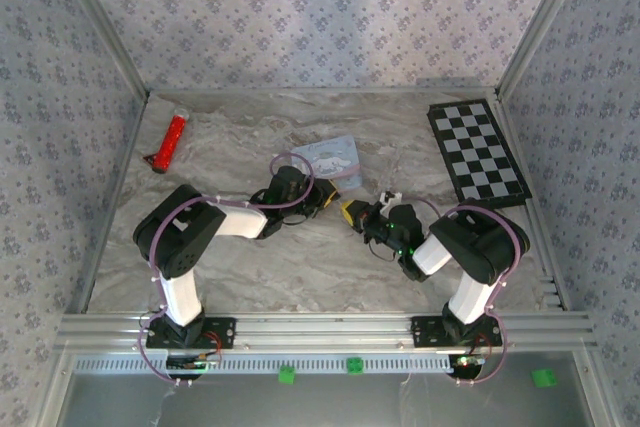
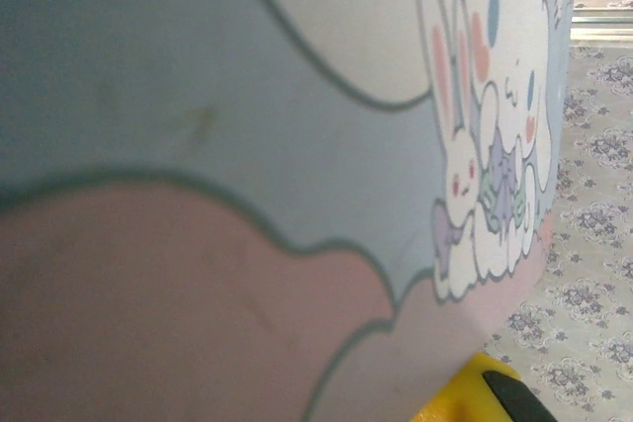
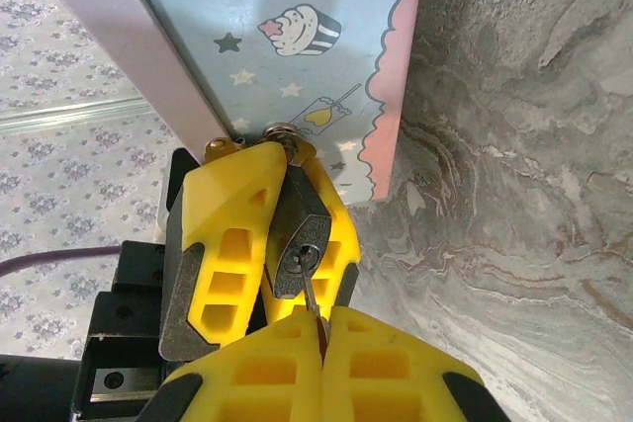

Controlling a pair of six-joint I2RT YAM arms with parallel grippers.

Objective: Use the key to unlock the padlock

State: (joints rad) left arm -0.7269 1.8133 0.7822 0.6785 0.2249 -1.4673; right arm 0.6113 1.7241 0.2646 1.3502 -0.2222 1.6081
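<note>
Padlock [image 3: 300, 234] sits in left claw [image 3: 275, 180], before the tin [image 3: 297, 37].

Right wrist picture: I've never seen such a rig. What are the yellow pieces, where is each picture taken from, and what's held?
Two robot arms stand at a marble-patterned table. The top picture looks down from above; each wrist picture comes from a camera by a gripper. The yellow pieces are gripper fingers. The left gripper holds the small padlock; the right gripper pinches the key, its blade at the keyhole. A pastel cartoon tin, a red tool and a checkerboard lie nearby.
</note>
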